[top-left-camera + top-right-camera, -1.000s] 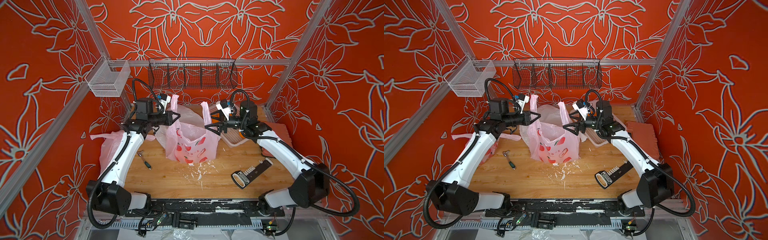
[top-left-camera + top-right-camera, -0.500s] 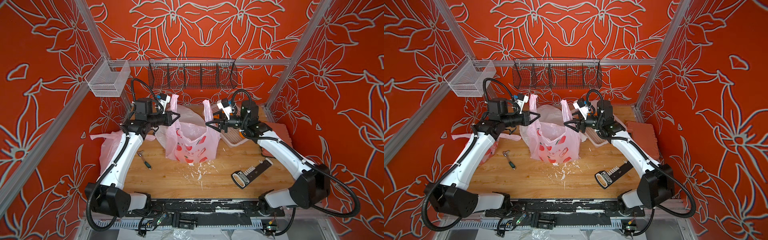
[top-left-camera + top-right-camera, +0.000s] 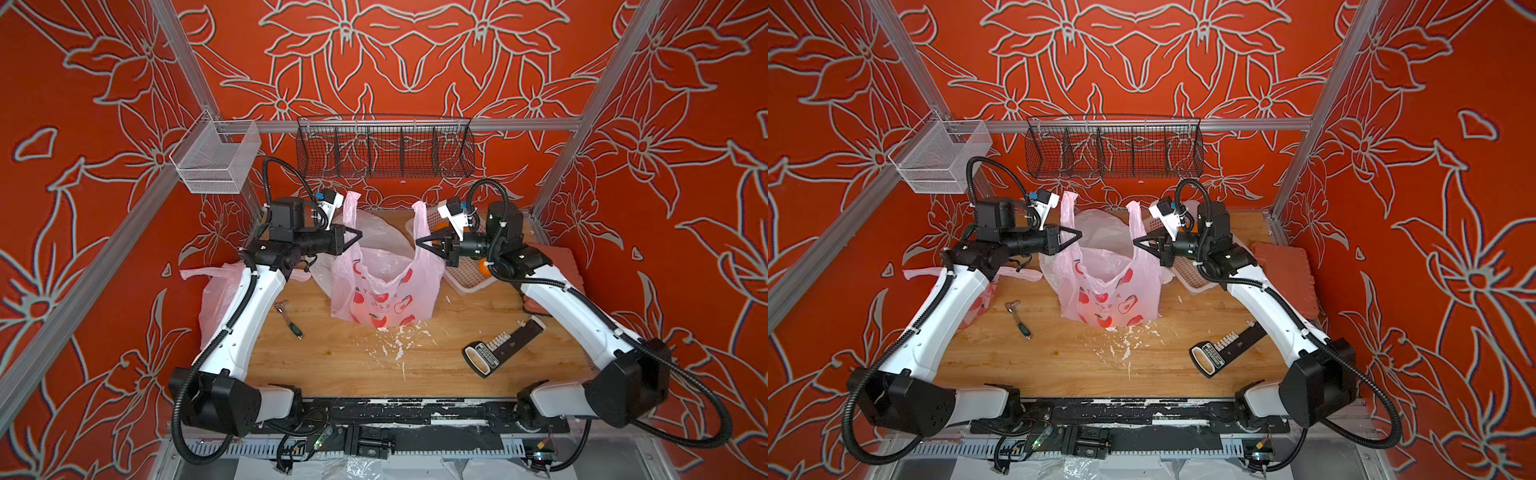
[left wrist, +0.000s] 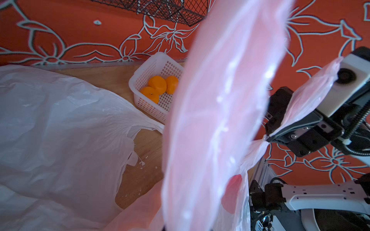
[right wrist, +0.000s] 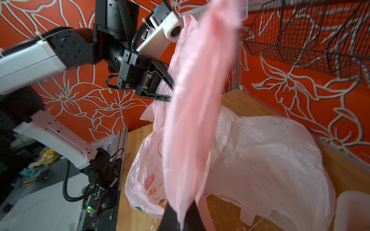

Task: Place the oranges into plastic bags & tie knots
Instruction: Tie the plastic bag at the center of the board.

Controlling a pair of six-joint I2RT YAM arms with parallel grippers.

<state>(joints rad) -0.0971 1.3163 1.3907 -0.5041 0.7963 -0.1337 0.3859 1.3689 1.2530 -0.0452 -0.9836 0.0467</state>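
You had the left gripper [image 3: 360, 234] pinched tight on one handle strap [image 3: 349, 208] of the pink printed bag [image 3: 384, 299]. The right gripper [image 3: 417, 242] was clamped the same way on the other strap [image 3: 420, 218]. Both strap ends stuck up above the fingertips. The bag stood mid-table with its base on the wooden table [image 3: 353, 365] and its mouth stretched open between your two grippers. Couldn't tell whether any fruit was inside it.

Three oranges [image 4: 158, 85] sat in the perforated plastic basket [image 4: 152, 66] at the back right, by your right wrist. The milky white bag [image 3: 374, 232] lay just behind the pink one, touching it. A second pink bag [image 3: 216, 295] was slumped at the table's left edge, beside your left arm. A small hand tool [image 3: 291, 319] lay left of the held bag and a black socket holder lay front right, both apart from it.
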